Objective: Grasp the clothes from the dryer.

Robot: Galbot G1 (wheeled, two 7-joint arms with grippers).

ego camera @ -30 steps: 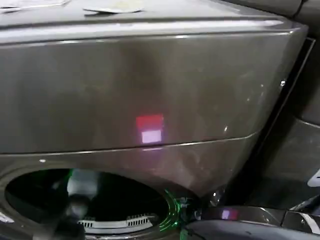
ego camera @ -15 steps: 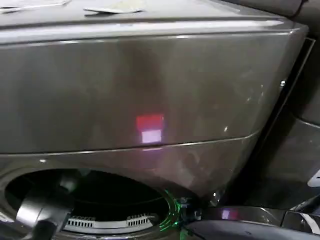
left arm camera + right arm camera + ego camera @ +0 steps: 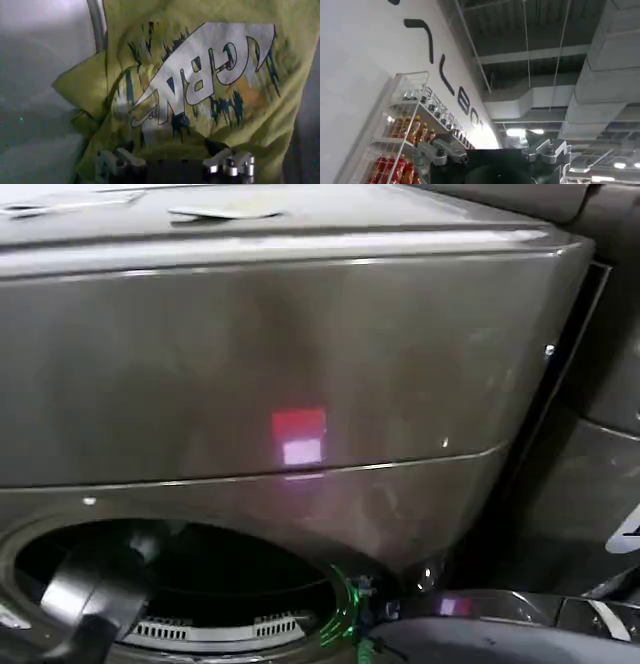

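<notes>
My left gripper has its fingers spread wide, just touching the lime clothes lying inside the dryer. My left arm reaches through its round mouth. My right gripper, also open, is held up toward the ceiling, holding nothing.

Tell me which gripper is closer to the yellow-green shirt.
Left. The left gripper is open right at the shirt in the dryer; the right gripper points toward the ceiling.
</notes>
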